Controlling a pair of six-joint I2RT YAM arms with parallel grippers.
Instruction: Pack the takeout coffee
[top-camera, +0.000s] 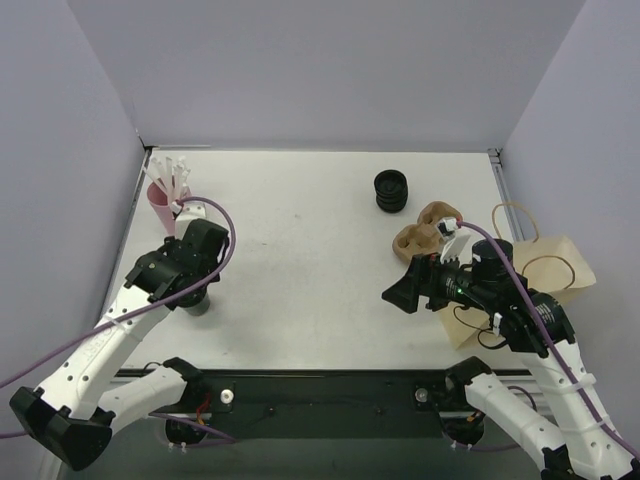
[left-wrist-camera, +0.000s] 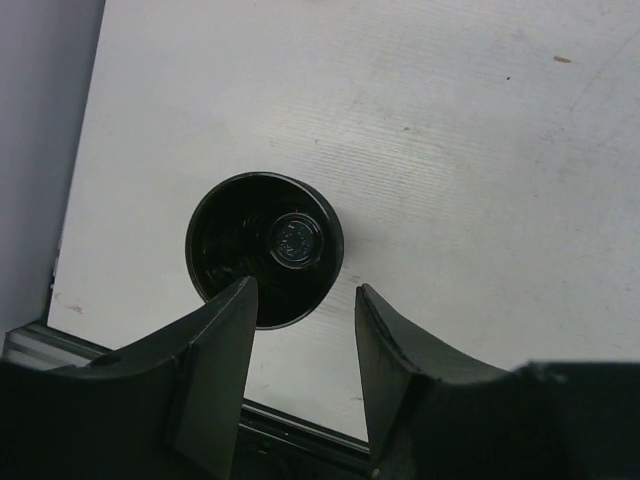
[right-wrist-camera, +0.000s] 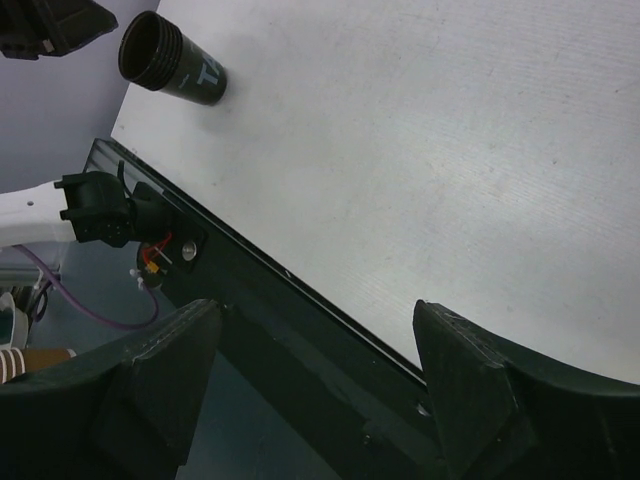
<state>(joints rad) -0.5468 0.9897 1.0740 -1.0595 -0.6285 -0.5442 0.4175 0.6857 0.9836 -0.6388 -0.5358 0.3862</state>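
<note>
The takeout coffee (top-camera: 198, 304) is a small black cup standing upright near the table's front left. In the left wrist view I look down into its round open mouth (left-wrist-camera: 265, 250). In the right wrist view it (right-wrist-camera: 172, 67) is far off at top left and its top looks open. My left gripper (top-camera: 195, 288) is open just above the cup. The cup lies just beyond the fingertips (left-wrist-camera: 305, 300), and the left finger overlaps its edge. My right gripper (top-camera: 398, 295) is open and empty (right-wrist-camera: 315, 320), well above the table right of centre, next to the brown paper bag (top-camera: 545, 275).
A brown cardboard cup carrier (top-camera: 425, 235) sits behind the right gripper. A short stack of black ribbed rings (top-camera: 391, 190) stands at the back centre-right. A pink cup of white sticks (top-camera: 163, 195) stands at the back left by the wall. The black front rail (right-wrist-camera: 300, 290) edges the table.
</note>
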